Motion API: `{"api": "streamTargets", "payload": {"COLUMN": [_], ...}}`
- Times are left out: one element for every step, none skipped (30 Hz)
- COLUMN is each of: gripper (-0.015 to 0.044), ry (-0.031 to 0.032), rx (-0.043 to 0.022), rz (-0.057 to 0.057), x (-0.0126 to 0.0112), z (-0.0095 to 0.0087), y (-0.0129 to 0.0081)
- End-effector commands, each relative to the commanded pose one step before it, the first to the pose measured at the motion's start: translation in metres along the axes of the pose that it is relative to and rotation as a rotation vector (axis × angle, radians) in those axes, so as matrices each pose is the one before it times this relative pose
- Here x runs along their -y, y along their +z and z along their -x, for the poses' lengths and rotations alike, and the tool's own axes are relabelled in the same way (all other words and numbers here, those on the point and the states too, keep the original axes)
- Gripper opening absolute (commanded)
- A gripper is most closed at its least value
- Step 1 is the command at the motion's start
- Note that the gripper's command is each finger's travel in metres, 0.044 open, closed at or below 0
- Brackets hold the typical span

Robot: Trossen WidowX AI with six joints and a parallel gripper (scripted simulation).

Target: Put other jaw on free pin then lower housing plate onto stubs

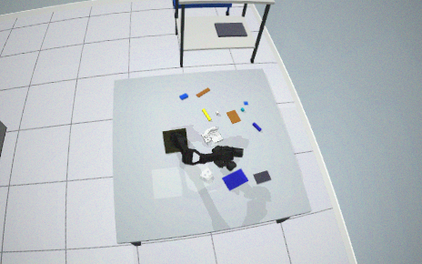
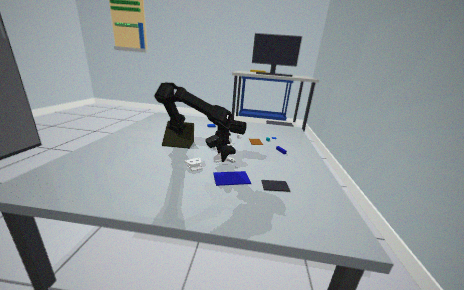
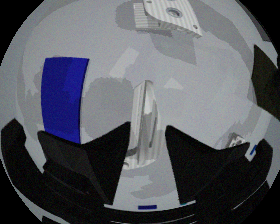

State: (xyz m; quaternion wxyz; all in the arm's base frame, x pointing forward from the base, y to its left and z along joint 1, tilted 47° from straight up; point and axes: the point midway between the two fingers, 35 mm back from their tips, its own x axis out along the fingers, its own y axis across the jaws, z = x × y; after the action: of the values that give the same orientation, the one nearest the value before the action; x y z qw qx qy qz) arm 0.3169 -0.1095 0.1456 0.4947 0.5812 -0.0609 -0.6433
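My gripper (image 2: 225,159) (image 3: 148,127) is low at the table and shut on the loose white jaw (image 2: 232,159) (image 3: 145,112), which stands between the two black fingertips. In the top view the arm hides the fingertips and this jaw. The white base assembly (image 1: 212,137) sits farther back, beyond the arm. In the exterior view it is mostly behind the gripper, and in the wrist view only a small part shows behind the right finger. Its pins and seated jaw are too small to make out. The white housing plate (image 1: 206,175) (image 2: 194,163) (image 3: 186,22) lies apart on the front side of the arm.
A blue plate (image 1: 235,179) (image 2: 232,178) (image 3: 65,95) and a dark grey plate (image 1: 262,177) (image 2: 275,186) lie front right. A yellow bar (image 1: 206,115), an orange plate (image 1: 234,116) and a dark blue cylinder (image 1: 256,126) (image 2: 281,150) lie farther back. The robot's base block (image 1: 168,147) (image 3: 266,82) stands left.
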Motion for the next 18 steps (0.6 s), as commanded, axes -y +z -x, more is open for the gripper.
{"api": "streamTargets", "payload": {"gripper": [0.0134,0.0134,0.0134,0.0134,0.0134,0.0134,0.0134,0.0134,0.0134,0.0134,0.0134,0.0134,0.0134,0.0134,0.0134,0.0134,0.0134,0.0134], "ry": [0.00292,-0.00041,-0.00035,-0.00029,-0.00022,-0.00016,-0.00009,-0.00003,0.00004,0.00011,0.00017,0.00024,0.00031,0.00031,0.00021,0.00007,0.00000,0.00000], "rx": [-0.00067,-0.00012,-0.00008,-0.00005,-0.00002,0.00001,0.00003,0.00006,0.00008,0.00011,0.00013,0.00015,0.00017,0.00016,0.00010,0.00004,0.00000,0.00000], "rz": [-0.0067,0.0002,0.0002,0.0003,0.0003,0.0003,0.0003,0.0003,0.0003,0.0003,0.0003,0.0003,0.0003,0.0003,0.0002,0.0001,0.0000,0.0000], "x": [-0.00175,0.00008,0.00008,0.00009,0.00009,0.00010,0.00010,0.00010,0.00011,0.00011,0.00011,0.00011,0.00011,0.00009,0.00006,0.00002,0.00000,0.00000], "z": [0.01516,0.00324,0.00325,0.00325,0.00326,0.00326,0.00326,0.00326,0.00327,0.00327,0.00327,0.00327,0.00327,0.00271,0.00163,0.00054,0.00000,0.00000], "y": [-0.00019,-0.00010,-0.00006,-0.00002,0.00003,0.00007,0.00012,0.00016,0.00020,0.00025,0.00029,0.00034,0.00038,0.00035,0.00022,0.00008,0.00000,0.00000]}}
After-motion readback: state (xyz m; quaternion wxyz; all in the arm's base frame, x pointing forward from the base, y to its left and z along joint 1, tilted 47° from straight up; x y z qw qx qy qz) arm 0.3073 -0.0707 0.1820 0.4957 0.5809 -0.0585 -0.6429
